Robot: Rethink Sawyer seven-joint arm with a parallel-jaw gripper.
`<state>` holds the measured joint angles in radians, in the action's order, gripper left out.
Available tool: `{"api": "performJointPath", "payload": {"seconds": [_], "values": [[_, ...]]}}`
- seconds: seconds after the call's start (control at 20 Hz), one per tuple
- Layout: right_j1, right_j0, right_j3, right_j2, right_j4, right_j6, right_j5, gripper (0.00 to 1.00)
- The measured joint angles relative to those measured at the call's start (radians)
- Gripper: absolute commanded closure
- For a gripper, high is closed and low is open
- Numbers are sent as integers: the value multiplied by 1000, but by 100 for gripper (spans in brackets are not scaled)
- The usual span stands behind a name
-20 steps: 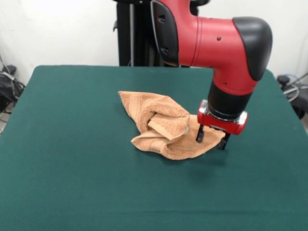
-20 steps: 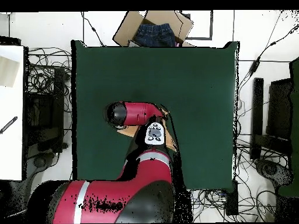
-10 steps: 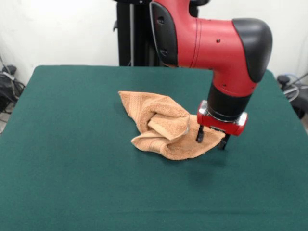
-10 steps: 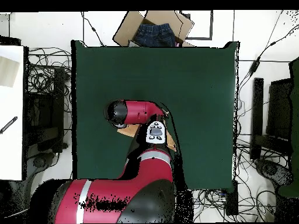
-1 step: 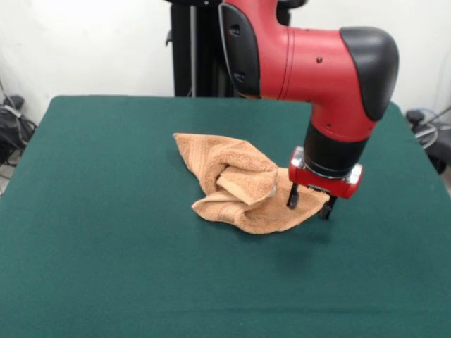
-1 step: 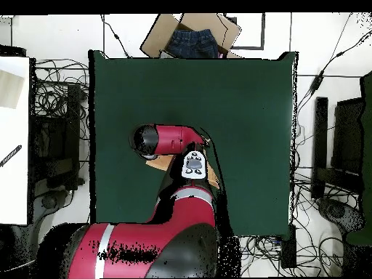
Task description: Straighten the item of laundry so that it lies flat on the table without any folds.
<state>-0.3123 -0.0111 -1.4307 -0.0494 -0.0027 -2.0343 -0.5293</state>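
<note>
No brand, label or legible writing is made out in either view. In the front view the red and black arm (image 5: 310, 63) is seen reaching in from above, bent at a black-capped elbow, with its wrist pointed straight down. The end effector (image 5: 309, 205) is lowered at the right edge of the towel (image 5: 243, 184); its two dark fingers (image 5: 292, 196) are held apart, one in front of the cloth's right corner and the other just off its edge, tips at or close to the surface (image 5: 106, 246). No cloth is pinched. The towel is found near the middle of the green surface, crumpled, with a fold doubled over at its centre and one corner drawn toward the upper left. In the overhead view the towel is almost wholly hidden under the arm (image 6: 171, 142); only tan slivers (image 6: 155, 163) are seen beside it, and the end effector is not visible there. A cardboard box holding dark cloth (image 6: 190, 38) is noted beyond the surface's far edge
</note>
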Motion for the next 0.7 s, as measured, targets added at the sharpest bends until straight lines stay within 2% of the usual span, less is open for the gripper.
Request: {"api": "performJointPath", "payload": {"seconds": [0.7], "values": [[-17,-33,-42,27,1,0,52,0]]}}
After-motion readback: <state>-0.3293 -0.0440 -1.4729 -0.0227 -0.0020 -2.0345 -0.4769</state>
